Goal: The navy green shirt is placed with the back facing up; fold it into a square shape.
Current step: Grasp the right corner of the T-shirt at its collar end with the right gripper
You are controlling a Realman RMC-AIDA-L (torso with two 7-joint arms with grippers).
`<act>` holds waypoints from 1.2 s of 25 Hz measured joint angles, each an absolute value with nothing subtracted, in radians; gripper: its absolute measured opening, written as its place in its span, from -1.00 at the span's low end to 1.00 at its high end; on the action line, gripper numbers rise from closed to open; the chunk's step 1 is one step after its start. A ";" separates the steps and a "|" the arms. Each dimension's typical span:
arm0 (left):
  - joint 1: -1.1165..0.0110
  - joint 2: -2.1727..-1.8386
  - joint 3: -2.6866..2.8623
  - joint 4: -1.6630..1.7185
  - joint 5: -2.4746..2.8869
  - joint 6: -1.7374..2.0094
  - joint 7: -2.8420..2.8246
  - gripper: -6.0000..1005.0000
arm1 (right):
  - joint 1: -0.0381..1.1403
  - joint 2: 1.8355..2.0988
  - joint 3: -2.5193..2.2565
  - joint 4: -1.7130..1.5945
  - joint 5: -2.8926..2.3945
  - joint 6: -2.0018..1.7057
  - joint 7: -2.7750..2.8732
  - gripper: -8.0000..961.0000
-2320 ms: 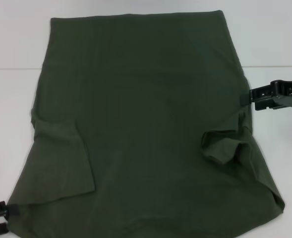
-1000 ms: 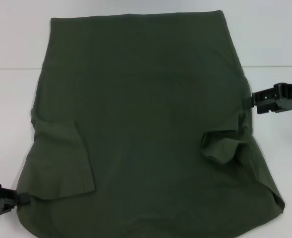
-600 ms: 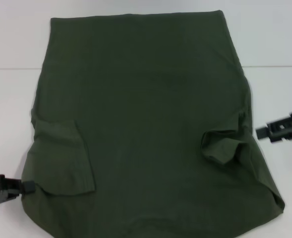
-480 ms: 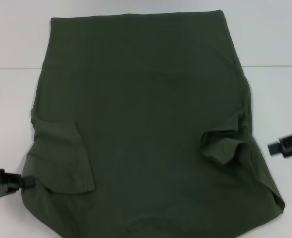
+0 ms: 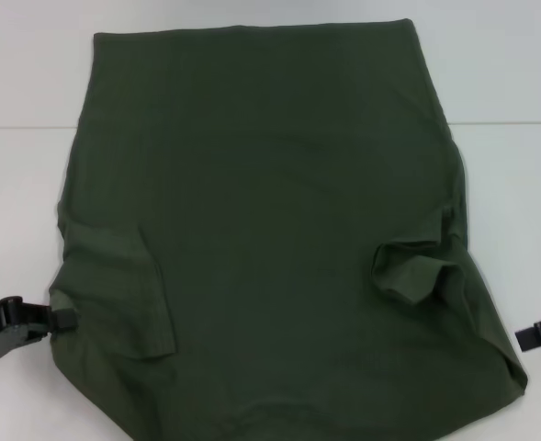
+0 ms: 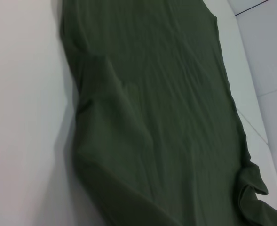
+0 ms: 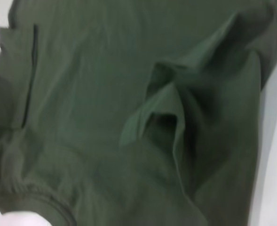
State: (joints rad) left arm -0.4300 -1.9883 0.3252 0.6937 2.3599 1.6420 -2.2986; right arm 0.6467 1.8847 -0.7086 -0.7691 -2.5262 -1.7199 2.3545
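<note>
My left gripper (image 5: 61,319) touches the dark olive-green cotton shirt (image 5: 270,230) at eight o'clock; my right gripper (image 5: 527,336) waits at four o'clock. Only the right wrist view shows the neckband. The left gripper is pressed together; whether the right one is spread or pressed together, I cannot tell.

A white table (image 5: 17,211) shows around the shirt in the head view, its surface smooth and matte. A thin dark seam (image 5: 22,127) runs straight across it toward the far end, showing on both sides, with the white beyond it a shade cooler. In the left wrist view the same white surface (image 6: 20,117) carries faint grey lines (image 6: 265,92) at its far corner. The light is even and soft, with only faint shadows.
</note>
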 joint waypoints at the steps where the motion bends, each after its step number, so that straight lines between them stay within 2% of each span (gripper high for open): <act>1: -0.431 -1.988 0.325 0.694 2.360 1.642 -2.300 -0.97 | 0.645 1.890 -0.709 -0.769 -2.537 -1.715 2.349 0.29; 8: -0.438 -1.988 0.321 0.693 2.359 1.641 -2.306 -0.97 | 0.635 1.923 -0.710 -0.773 -2.596 -1.673 2.308 0.29; 21: -0.445 -1.991 0.321 0.693 2.360 1.636 -2.315 -0.97 | 0.632 1.954 -0.712 -0.763 -2.608 -1.621 2.299 0.29; 30: -0.444 -1.991 0.324 0.693 2.361 1.631 -2.324 -0.97 | 0.645 1.966 -0.713 -0.753 -2.614 -1.606 2.301 0.29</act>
